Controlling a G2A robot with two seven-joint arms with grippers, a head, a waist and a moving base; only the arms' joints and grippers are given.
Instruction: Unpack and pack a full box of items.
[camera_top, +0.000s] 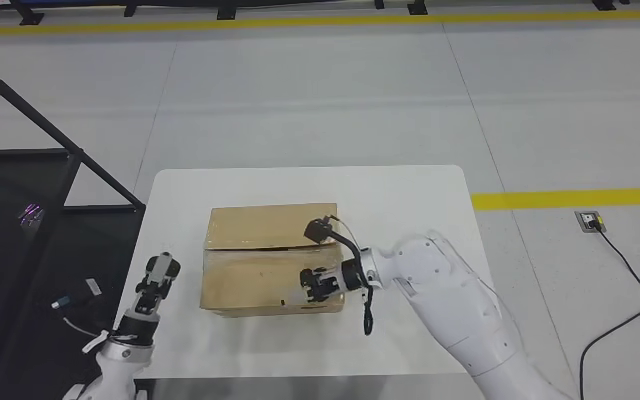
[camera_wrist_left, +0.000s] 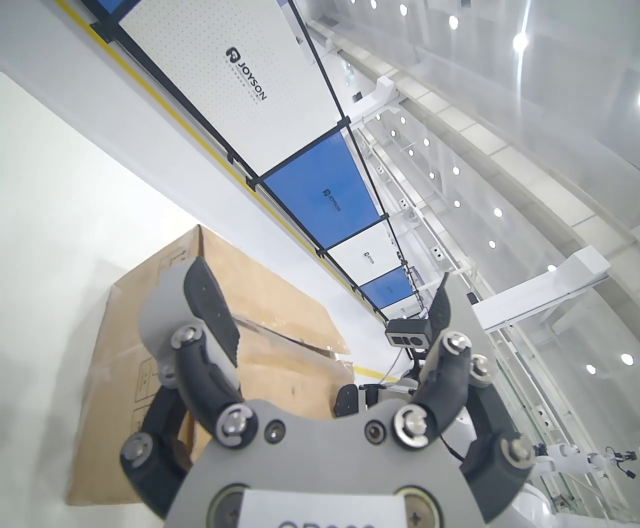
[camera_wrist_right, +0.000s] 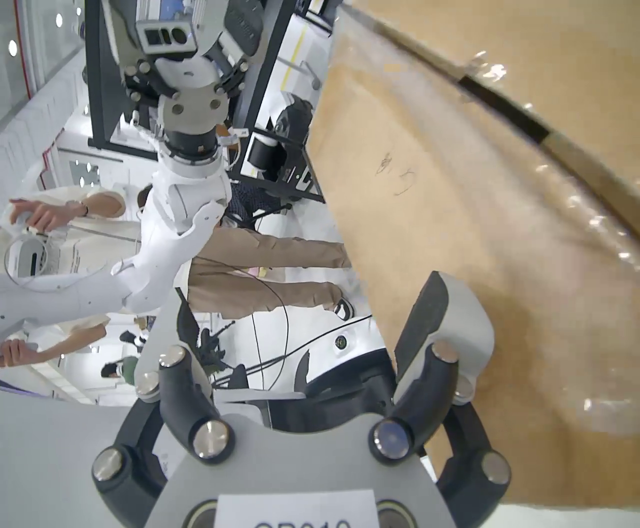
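Note:
A brown cardboard box (camera_top: 262, 258) stands in the middle of the white table (camera_top: 420, 200), its top flaps down and a taped seam (camera_wrist_right: 505, 112) running across them. My right gripper (camera_top: 312, 286) is open at the box's near top edge. One finger (camera_wrist_right: 434, 320) lies over the box top (camera_wrist_right: 475, 200), the other finger (camera_wrist_right: 186, 327) is off the edge. My left gripper (camera_top: 160, 272) is open and holds nothing near the table's left front corner, apart from the box (camera_wrist_left: 145, 320) and pointing up and toward the back, past its left side. In the left wrist view its gripper (camera_wrist_left: 320, 280) frames the box's corner.
A black metal frame (camera_top: 45, 165) stands on the floor just left of the table. The table's right half and back strip are bare. My left arm (camera_wrist_right: 187, 125) shows beyond the box edge in the right wrist view. A cable (camera_top: 610, 320) lies on the floor at the right.

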